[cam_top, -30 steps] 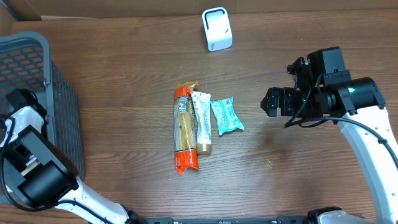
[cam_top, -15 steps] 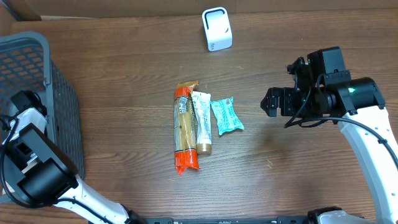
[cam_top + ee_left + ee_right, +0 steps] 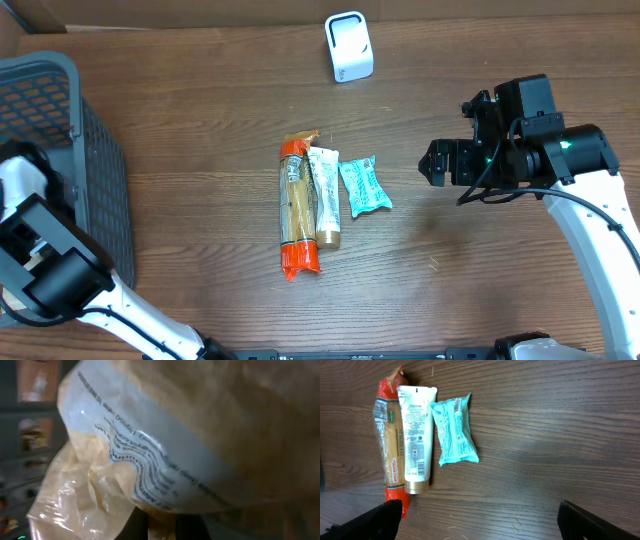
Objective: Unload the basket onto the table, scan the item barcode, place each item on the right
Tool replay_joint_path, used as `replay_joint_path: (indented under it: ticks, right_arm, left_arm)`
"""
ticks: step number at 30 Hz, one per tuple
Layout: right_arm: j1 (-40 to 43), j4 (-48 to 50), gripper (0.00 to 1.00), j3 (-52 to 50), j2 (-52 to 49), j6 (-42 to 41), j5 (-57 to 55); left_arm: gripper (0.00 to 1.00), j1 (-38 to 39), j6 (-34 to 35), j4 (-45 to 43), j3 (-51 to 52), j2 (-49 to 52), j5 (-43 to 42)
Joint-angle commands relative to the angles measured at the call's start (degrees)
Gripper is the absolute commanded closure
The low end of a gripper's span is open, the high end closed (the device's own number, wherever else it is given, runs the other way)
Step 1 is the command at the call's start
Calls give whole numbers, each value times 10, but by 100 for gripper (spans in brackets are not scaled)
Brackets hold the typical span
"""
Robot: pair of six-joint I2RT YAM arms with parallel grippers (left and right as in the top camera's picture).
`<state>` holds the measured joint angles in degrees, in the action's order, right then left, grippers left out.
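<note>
My left gripper (image 3: 162, 529), down in the grey mesh plastic basket (image 3: 45, 66) at the left, is clamped on a crinkly translucent bag (image 3: 150, 455) with a pale printed label. My right gripper (image 3: 440, 163) is spread wide, holding nothing.

The brown wooden table (image 3: 200, 120) carries a white tube (image 3: 324, 195) lying flat. A spaghetti pack (image 3: 295, 208) touches the tube's left side, and a teal packet (image 3: 363, 186) lies just right of it. A white scanner (image 3: 349, 47) stands well beyond the tube, and a grey basket (image 3: 60, 70) sits far to its left.
</note>
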<state>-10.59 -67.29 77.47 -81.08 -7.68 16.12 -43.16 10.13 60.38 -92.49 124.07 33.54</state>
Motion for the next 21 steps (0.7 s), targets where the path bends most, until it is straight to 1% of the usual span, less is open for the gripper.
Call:
replay_joint_path:
  ticks: [1, 5, 9, 13, 16, 18, 19, 20, 21]
  right_arm:
    - [-3, 3, 0, 12, 0, 2, 3]
    - [-3, 3, 0, 12, 0, 2, 3]
    - [-3, 3, 0, 12, 0, 2, 3]
    - [-3, 3, 0, 12, 0, 2, 3]
    - [-3, 2, 0, 12, 0, 2, 3]
    - [-3, 2, 0, 12, 0, 2, 3]
    - [-3, 1, 0, 12, 0, 2, 3]
    - [-3, 1, 0, 12, 0, 2, 3]
    - [-3, 1, 0, 12, 0, 2, 3]
  left_arm:
    - [96, 5, -9, 40, -68, 59, -264]
    - [96, 6, -18, 123, -208, 59, -355]
    - [96, 11, -42, 197, -352, 58, -439]
    - [96, 16, -52, 257, -486, 55, -484]
    - [96, 17, -54, 294, -562, 54, -483]
    - [94, 17, -54, 312, -583, 54, -465]
    - [81, 16, -51, 321, -584, 54, -445]
    - [63, 15, -44, 328, -584, 55, -430]
    - [50, 14, -29, 336, -579, 57, -407]
